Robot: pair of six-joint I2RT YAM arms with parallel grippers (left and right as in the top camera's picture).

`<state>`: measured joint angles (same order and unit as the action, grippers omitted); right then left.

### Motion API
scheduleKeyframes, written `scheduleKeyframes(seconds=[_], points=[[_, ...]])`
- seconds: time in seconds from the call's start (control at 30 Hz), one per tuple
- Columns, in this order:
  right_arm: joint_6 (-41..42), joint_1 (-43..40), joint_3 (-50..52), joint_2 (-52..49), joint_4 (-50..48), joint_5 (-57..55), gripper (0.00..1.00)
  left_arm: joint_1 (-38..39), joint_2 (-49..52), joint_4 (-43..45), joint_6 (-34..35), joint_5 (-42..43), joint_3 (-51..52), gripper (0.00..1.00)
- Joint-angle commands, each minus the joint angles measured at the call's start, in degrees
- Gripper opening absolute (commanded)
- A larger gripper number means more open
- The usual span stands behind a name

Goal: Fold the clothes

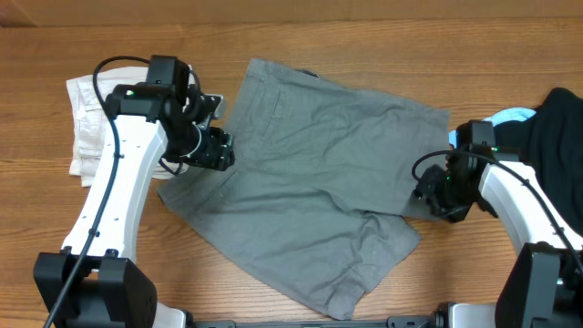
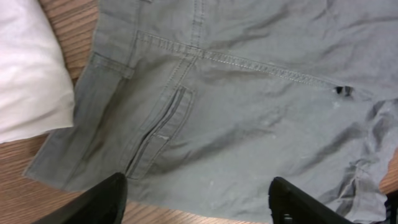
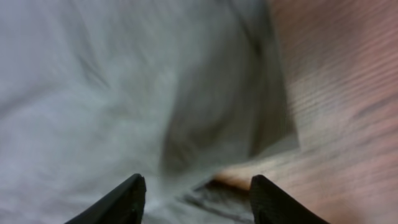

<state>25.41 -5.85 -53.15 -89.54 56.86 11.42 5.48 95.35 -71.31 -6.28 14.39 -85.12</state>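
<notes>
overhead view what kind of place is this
Likely a robot test bench, not a home: a wood-grain table, two white-and-black robot arms, and mid-grey cotton shorts spread flat between a folded cream garment and a black fabric pile.

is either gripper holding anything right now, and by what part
Nothing is held: the left gripper and right gripper both stand open over the mid-grey cotton shorts.

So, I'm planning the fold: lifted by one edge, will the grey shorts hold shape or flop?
Probably flop: the grey shorts lie limp with soft creases and a rumpled leg. Likely light, since the cloth looks thin. Pushed, they would probably bunch up rather than slide on the wooden table.
</notes>
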Motion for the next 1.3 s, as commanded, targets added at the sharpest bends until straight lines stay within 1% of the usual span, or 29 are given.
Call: scheduleKeyframes(seconds=[0.0,0.07,0.2,0.3,0.43,0.47,0.5,0.53,0.6,0.67,0.73,0.8,0.87,0.9,0.93,0.97,1.0,1.03,1.1,1.13,1.17,1.2,1.27], points=[[-1.42,0.09,0.26,0.13,2.05,1.95,0.6,0.39,-0.85,0.2,-1.44,0.44,-1.18,0.77],[-1.42,0.09,0.28,0.13,3.82,1.53,0.62,0.39,-0.85,0.2,-1.44,0.44,-1.18,0.78],[-1.42,0.09,1.46,0.13,6.97,1.55,0.62,0.39,-0.79,0.22,-1.44,0.44,-1.18,0.79],[-1.14,0.09,5.7,0.13,4.57,2.32,0.6,0.39,-0.52,0.22,-1.44,0.44,-1.18,0.79],[-1.16,0.09,10.64,0.13,-0.7,7.72,0.54,0.46,-0.17,0.33,-1.44,0.46,-1.18,0.79],[-1.16,0.09,11.41,0.13,-1.77,8.5,0.51,0.46,-0.11,0.42,-1.44,0.46,-1.18,0.79],[-1.16,0.09,12.0,0.13,-3.1,8.87,0.46,0.46,-0.11,0.52,-1.42,0.46,-1.18,0.79],[-1.16,0.09,12.22,0.13,-4.28,8.81,0.35,0.46,-0.11,0.68,-1.42,0.46,-1.18,0.79],[-1.14,0.04,12.17,0.15,-6.73,7.89,0.19,0.46,-0.11,0.98,-1.4,0.46,-1.18,0.79],[-0.13,-0.44,11.61,0.15,-9.14,4.76,0.13,0.46,-0.11,1.16,-1.4,0.46,-1.18,0.8],[3.17,-1.05,10.47,0.15,-9.88,-2.43,0.06,0.46,-0.11,1.09,-1.4,0.46,-1.18,0.8],[5.44,-1.7,9.4,0.15,-10.08,-8.74,0.04,0.46,-0.11,1.03,-1.4,0.46,-1.18,0.8],[6.16,-2.6,8.22,0.15,-10.12,-12.31,0.04,0.46,-0.11,1.07,-1.42,0.46,-1.18,0.8],[6.16,-3.02,7.69,0.15,-10.05,-13.14,0.08,0.46,-0.11,1.09,-1.42,0.46,-1.18,0.8],[6.16,-3.52,7.08,0.15,-9.7,-14.05,0.18,0.46,-0.11,1.09,-1.42,0.46,-1.18,0.81],[6.19,-4.09,6.43,0.15,-9.09,-14.67,0.34,0.46,-0.11,1.09,-1.42,0.44,-1.18,0.81],[6.19,-4.66,5.81,0.15,-8.63,-14.78,0.38,0.46,-0.11,1.09,-1.42,0.44,-1.18,0.83],[6.14,-5.46,4.87,0.15,-7.78,-14.32,0.45,0.46,-0.11,1.09,-1.42,0.37,-1.18,0.84],[6.1,-6.4,3.21,0.15,-5.92,-14.34,0.67,0.46,-0.11,1.11,-1.42,-0.44,-1.18,0.86],[5.88,-6.84,2.16,0.15,-4.72,-14.32,0.73,0.46,-0.11,1.16,-1.4,-1.38,-1.18,0.86],[5.9,-7.19,1.2,0.15,-3.67,-14.23,0.77,0.44,-0.11,1.18,-1.31,-2.4,-1.18,0.88],[5.88,-7.56,-0.07,0.15,-2.38,-13.94,0.79,0.44,-0.11,1.29,-0.76,-3.8,-1.18,0.88],[5.49,-7.91,-2.69,0.26,-0.11,-12.44,0.8,0.46,-0.11,1.7,0.5,-5.64,-1.18,0.88]])
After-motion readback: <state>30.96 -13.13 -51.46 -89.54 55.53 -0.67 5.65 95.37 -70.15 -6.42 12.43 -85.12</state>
